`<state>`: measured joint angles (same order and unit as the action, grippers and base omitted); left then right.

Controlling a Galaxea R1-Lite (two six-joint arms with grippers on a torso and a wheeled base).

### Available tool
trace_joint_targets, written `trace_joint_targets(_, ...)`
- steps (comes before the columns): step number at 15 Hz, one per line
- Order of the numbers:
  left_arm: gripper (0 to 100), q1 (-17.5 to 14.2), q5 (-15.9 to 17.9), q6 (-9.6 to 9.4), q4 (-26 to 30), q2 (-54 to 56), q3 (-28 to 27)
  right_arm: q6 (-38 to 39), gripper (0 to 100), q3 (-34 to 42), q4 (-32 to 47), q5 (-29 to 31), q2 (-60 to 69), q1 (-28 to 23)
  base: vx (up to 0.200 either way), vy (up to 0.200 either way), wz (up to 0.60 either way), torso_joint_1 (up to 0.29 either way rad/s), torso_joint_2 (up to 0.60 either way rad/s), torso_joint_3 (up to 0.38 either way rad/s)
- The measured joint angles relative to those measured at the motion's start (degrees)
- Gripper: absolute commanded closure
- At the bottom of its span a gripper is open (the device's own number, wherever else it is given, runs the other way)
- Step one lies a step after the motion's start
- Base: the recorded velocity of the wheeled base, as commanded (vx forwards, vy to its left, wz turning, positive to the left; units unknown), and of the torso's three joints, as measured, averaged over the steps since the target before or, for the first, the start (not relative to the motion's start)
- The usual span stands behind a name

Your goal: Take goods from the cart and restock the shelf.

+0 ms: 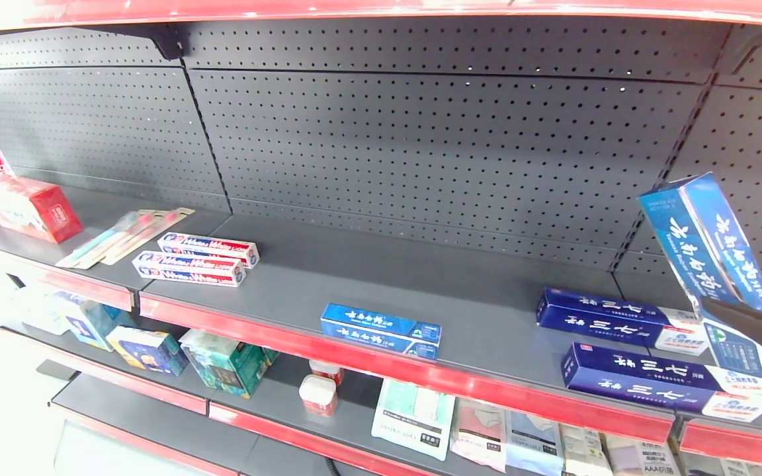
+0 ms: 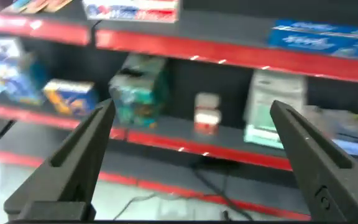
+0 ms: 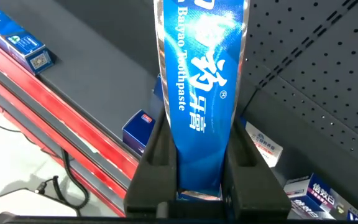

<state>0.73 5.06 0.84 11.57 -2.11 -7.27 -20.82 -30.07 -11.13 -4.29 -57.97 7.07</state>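
Grey shelf (image 1: 421,277): toothpaste boxes (image 1: 381,329) lying flat | right tool (image 3: 199,149) clenched on blue toothpaste box (image 3: 201,74) | left tool (image 2: 191,104) released, apparently empty.

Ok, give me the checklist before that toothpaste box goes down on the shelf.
1. Right pincer clamped on blue toothpaste box: ok.
2. Box level for laying flat: not ok, it is tilted.
3. Bare shelf left of the dark blue boxes: ok.
4. Left pincer open and empty: ok.
5. How deep the box end sits in the grip: cannot tell.
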Motion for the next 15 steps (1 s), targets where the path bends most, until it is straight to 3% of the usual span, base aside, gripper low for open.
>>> trace_joint_targets(1, 0, -0.43, -0.82, -0.18, -0.24, 0.6, 0.27, 0.0, 100, -0.1, -0.02, 0.0, -0.02, -0.02, 0.0, 0.0, 0.0, 0.0, 0.0, 0.0)
trace_joint_targets(2, 0, -0.73, -4.66, -0.02, -0.57, 1.1, 0.55, 0.0, 100, -0.1, -0.02, 0.0, 0.0, -0.02, 0.0, 0.0, 0.0, 0.0, 0.0, 0.0)
trace_joint_targets(3, 0, -0.84, -11.86, 0.82, -1.56, 1.48, 0.88, 0.02, 100, -0.05, -0.02, 0.0, 0.06, 0.0, 0.0, 0.0, 0.0, 0.0, 0.0, 0.0)
trace_joint_targets(4, 0, -0.94, -15.42, 1.48, -2.76, 1.69, 1.34, 0.02, 100, 0.12, 0.0, 0.02, 0.12, -0.02, 0.0, 0.0, 0.0, 0.0, 0.0, 0.0)
trace_joint_targets(5, 0, -0.94, -14.87, 0.99, -4.6, 1.9, 1.78, 0.0, 100, 0.23, 0.0, 0.0, 0.22, -0.02, 0.0, 0.0, 0.0, 0.0, 0.0, 0.0)
trace_joint_targets(7, 0, -0.94, -6.84, -1.05, -6.35, 2.08, 2.43, 0.02, 100, 0.21, 0.0, 0.0, 0.23, -0.07, 0.0, 0.0, 0.0, 0.0, 0.0, 0.0)
trace_joint_targets(8, 0, -0.91, -5.96, -0.84, -7.01, 2.11, 3.24, 0.0, 100, 0.17, -0.02, 0.0, 0.23, -0.07, 0.0, 0.0, 0.0, 0.0, 0.0, 0.0)
trace_joint_targets(10, 0, -0.89, -7.63, 0.61, -7.9, 2.13, 4.22, 0.0, 100, 0.12, 0.0, 0.0, 0.26, -0.05, 0.0, 0.0, 0.0, 0.0, 0.0, 0.0)
trace_joint_targets(12, 0, -0.94, -15.21, 2.05, -11.46, 2.13, 5.47, 0.0, 100, 0.2, -0.02, 0.0, 0.5, 0.0, 0.0, 0.0, 0.0, 0.0, 0.0, 0.0)
trace_joint_targets(13, 0, -0.94, -17.42, 3.86, -13.12, 2.13, 6.22, 0.02, 100, 0.28, 0.0, 0.0, 0.66, -0.1, 0.0, 0.0, 0.0, 0.0, 0.0, 0.0)
trace_joint_targets(14, 0, -0.94, -15.59, 3.94, -13.4, 2.13, 6.75, 0.02, 100, 0.34, -0.02, 0.0, 0.8, -0.21, 0.0, 0.0, 0.0, 0.0, 0.0, 0.0)
trace_joint_targets(15, 0, -0.91, -9.51, 1.84, -12.8, 2.13, 7.0, 0.05, 100, 0.34, -0.02, 0.0, 0.89, -0.24, 0.0, 0.0, 0.0, 0.0, 0.0, 0.0)
